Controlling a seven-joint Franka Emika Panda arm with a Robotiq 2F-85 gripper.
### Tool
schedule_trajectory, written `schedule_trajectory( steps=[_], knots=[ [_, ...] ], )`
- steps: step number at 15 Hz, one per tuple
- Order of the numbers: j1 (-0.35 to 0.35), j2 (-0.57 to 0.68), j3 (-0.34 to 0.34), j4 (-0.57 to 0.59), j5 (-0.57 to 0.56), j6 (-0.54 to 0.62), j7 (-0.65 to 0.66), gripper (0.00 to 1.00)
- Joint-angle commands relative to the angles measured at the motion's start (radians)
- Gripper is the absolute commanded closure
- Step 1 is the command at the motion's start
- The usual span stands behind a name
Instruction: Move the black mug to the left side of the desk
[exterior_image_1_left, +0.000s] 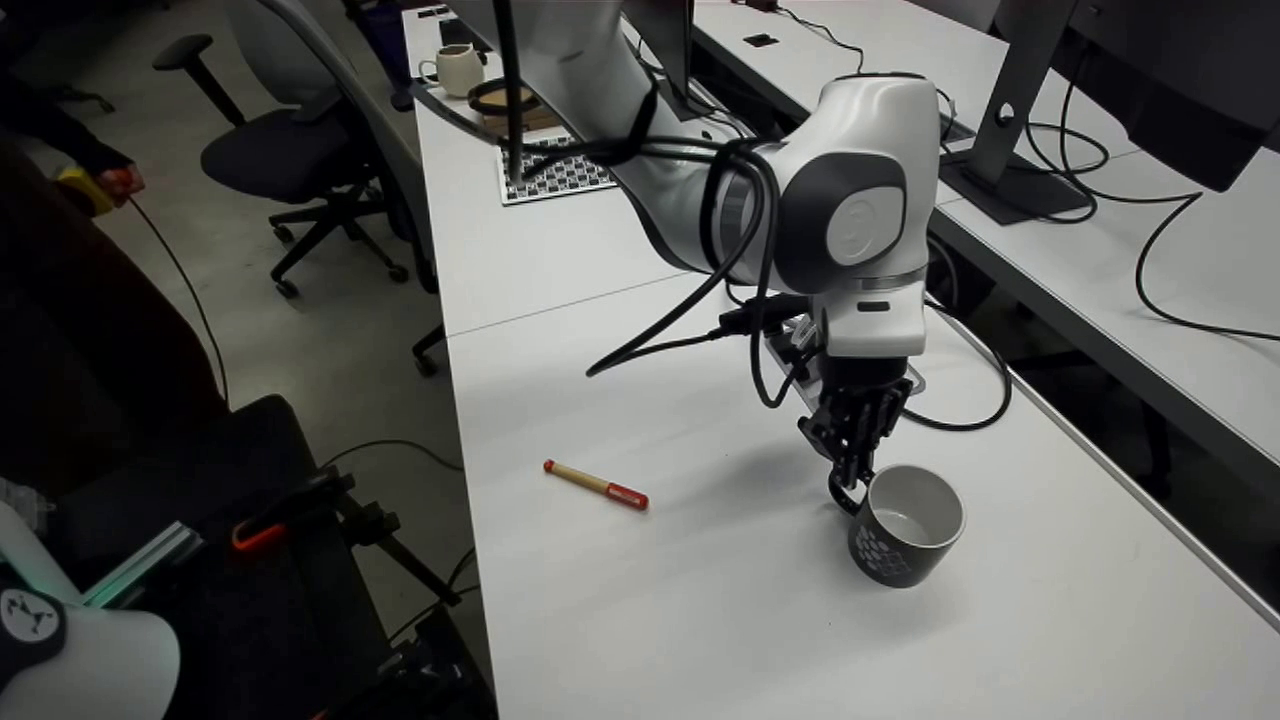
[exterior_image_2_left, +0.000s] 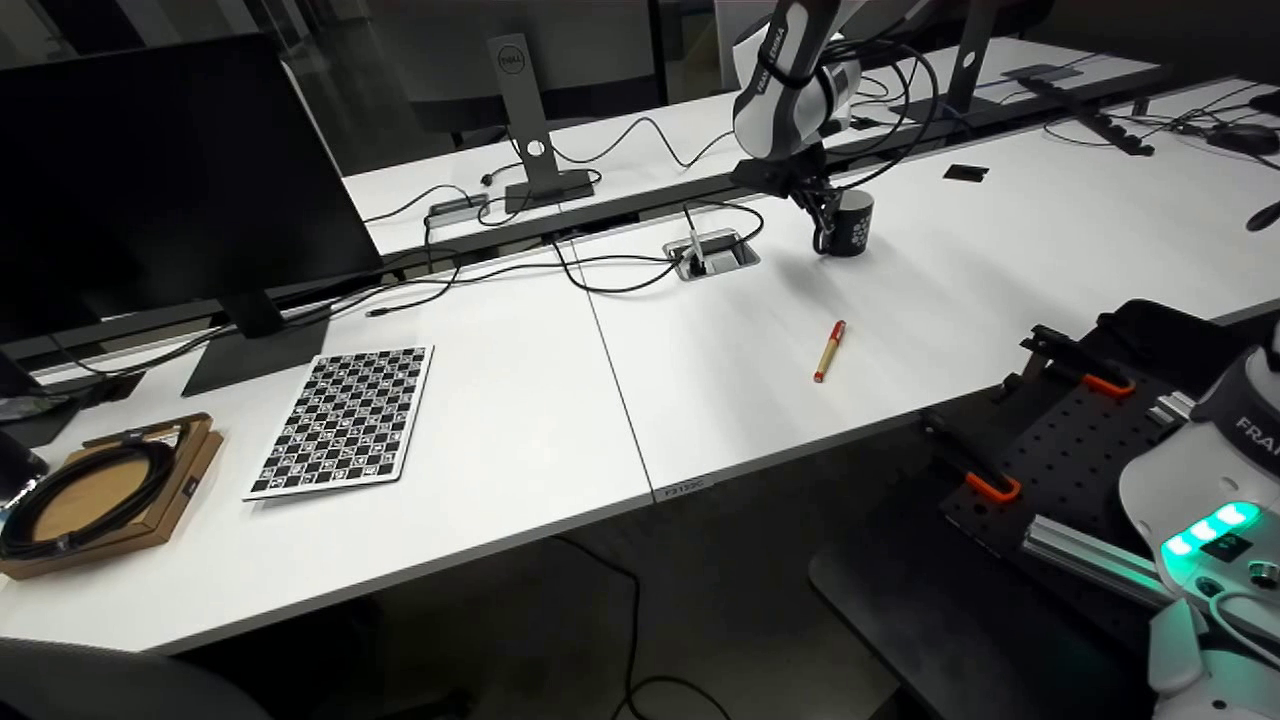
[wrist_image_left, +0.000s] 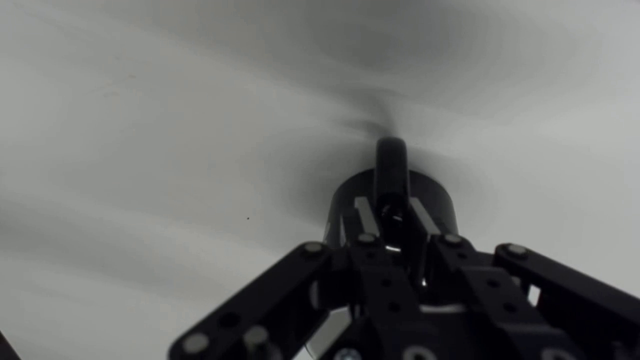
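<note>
The black mug (exterior_image_1_left: 905, 525) stands upright at or just above the white desk (exterior_image_1_left: 650, 620); I cannot tell whether its base touches. It also shows in an exterior view (exterior_image_2_left: 852, 225), beyond the pen. My gripper (exterior_image_1_left: 853, 472) is at the mug's handle side, pointing down. In the wrist view the gripper (wrist_image_left: 389, 202) has its two fingers close together, one on each side of the loop handle (wrist_image_left: 391, 167), and appears shut on it. The fingers hide much of the mug body in the wrist view. The pale interior shows in an exterior view.
A red and tan pen (exterior_image_1_left: 597, 485) lies on the desk. A metallic cable-port box (exterior_image_2_left: 712, 255) with cables is beside the arm. A checkered board (exterior_image_2_left: 345, 420), a cardboard piece with a coiled cable (exterior_image_2_left: 110, 495) and a monitor (exterior_image_2_left: 180, 180) stand farther along. A cream mug (exterior_image_1_left: 458, 70) is at the far end.
</note>
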Motion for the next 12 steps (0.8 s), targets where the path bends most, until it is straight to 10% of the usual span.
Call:
schedule_trajectory(
  steps=[1, 12],
  knots=[
    [-0.005, 0.026, 0.000, 0.043, 0.025, -0.022, -0.004, 0.96],
    [0.010, -0.048, 0.017, -0.055, 0.015, 0.049, -0.050, 0.96]
  ],
)
